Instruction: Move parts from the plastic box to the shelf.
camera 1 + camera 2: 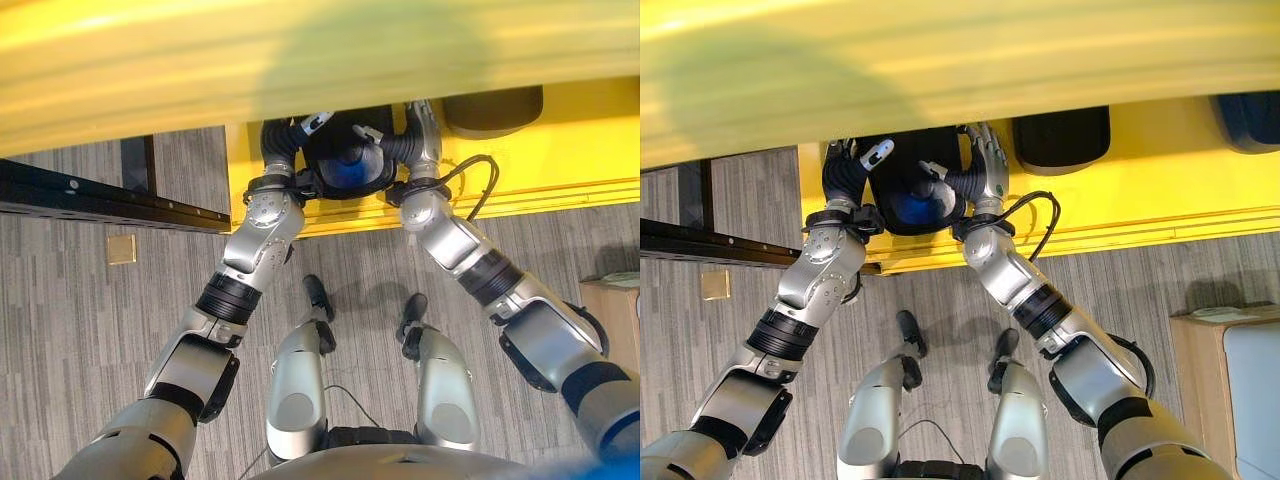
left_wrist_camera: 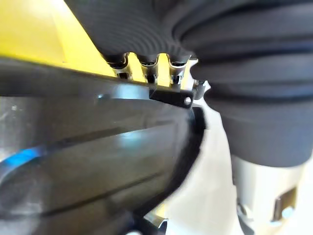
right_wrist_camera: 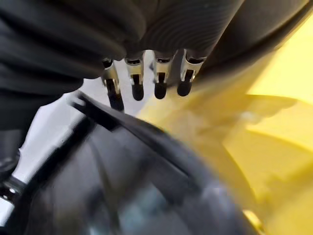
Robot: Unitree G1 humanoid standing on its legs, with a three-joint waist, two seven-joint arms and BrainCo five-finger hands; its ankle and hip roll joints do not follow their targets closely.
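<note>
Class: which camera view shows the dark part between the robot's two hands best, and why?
The right eye view: the dark part shows all but its far end on the yellow shelf, between the left hand and right hand. The left eye view crops more of its top; both wrist views give close, blurred rim.

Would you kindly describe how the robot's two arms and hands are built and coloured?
Both arms are silver-grey shells with black ribbed bands at the joints. The left hand and right hand wear dark ribbed covers over palm and thumb base; the right hand's silver fingers end in dark tips.
</note>
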